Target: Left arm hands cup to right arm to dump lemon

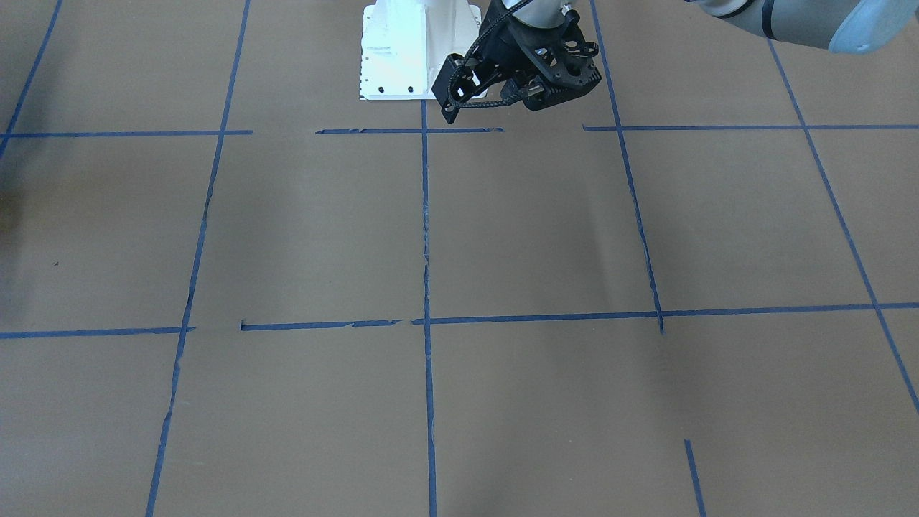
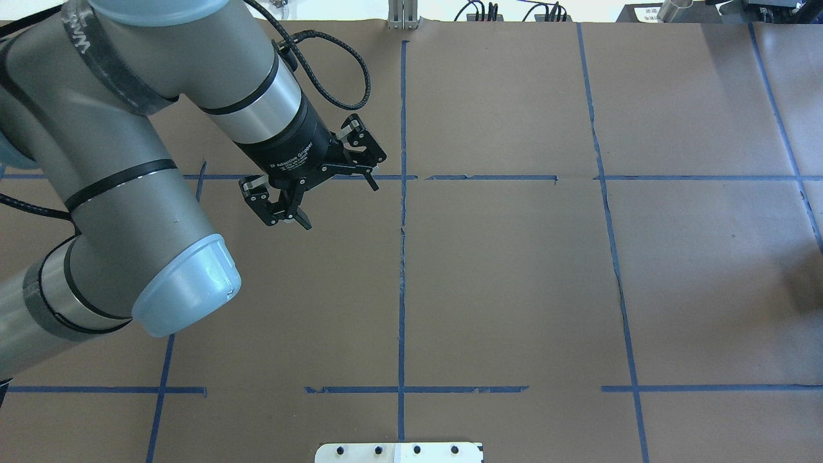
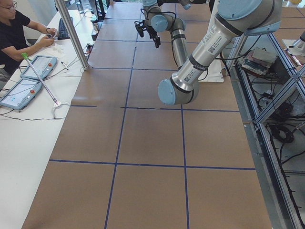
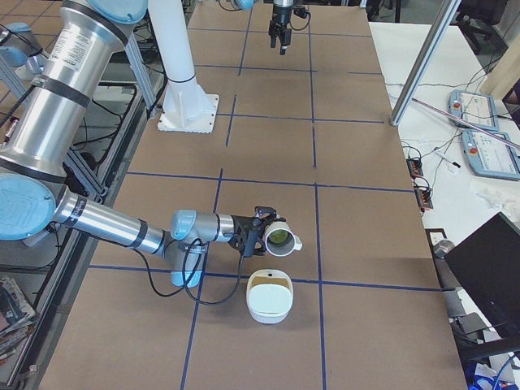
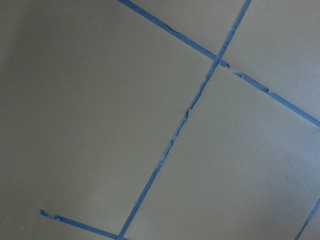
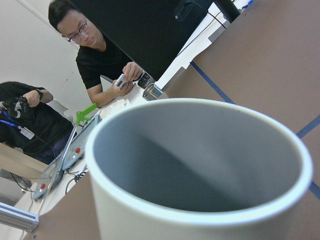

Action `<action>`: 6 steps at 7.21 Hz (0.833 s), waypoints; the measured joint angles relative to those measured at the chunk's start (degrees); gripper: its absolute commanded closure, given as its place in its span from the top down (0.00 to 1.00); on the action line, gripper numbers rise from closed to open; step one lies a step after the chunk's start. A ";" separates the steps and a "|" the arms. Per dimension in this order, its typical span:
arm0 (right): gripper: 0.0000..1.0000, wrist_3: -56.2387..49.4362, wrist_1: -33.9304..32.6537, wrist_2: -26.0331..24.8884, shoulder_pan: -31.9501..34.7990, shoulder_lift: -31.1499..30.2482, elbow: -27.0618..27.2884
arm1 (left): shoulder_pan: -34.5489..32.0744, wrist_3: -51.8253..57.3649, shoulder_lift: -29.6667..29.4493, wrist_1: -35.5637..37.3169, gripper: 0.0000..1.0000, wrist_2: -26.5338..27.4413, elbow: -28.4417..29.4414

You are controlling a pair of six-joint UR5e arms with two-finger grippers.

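The white cup (image 4: 276, 237) hangs tipped on its side at the end of my right arm's gripper (image 4: 253, 231). That gripper's fingers are shut on the cup. A yellowish-green lemon (image 4: 279, 236) shows inside the cup's mouth. The right wrist view is filled by the cup (image 6: 200, 175), white-rimmed and grey inside, with no lemon showing there. Far away at the table's other end, my left gripper (image 2: 339, 206) hangs open and empty above the paper. It also appears small as the far left gripper (image 4: 280, 36). The left wrist view holds only paper and tape.
A white rounded container (image 4: 270, 296) with a tan inside sits on the table just in front of the tipped cup. Blue tape lines grid the brown paper. The white base plate (image 1: 416, 50) is at the robot's side. People (image 3: 19, 28) sit at a side table behind a metal post (image 3: 71, 33).
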 measured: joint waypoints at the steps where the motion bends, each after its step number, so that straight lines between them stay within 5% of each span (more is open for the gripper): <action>1: 0.00 4.62 2.11 0.21 1.01 0.21 -1.46 | 0.00 0.02 0.06 0.00 1.00 0.14 0.03; 6: 0.00 27.87 13.74 1.51 4.80 3.75 -9.59 | 0.03 0.03 0.70 0.00 1.00 0.61 -0.41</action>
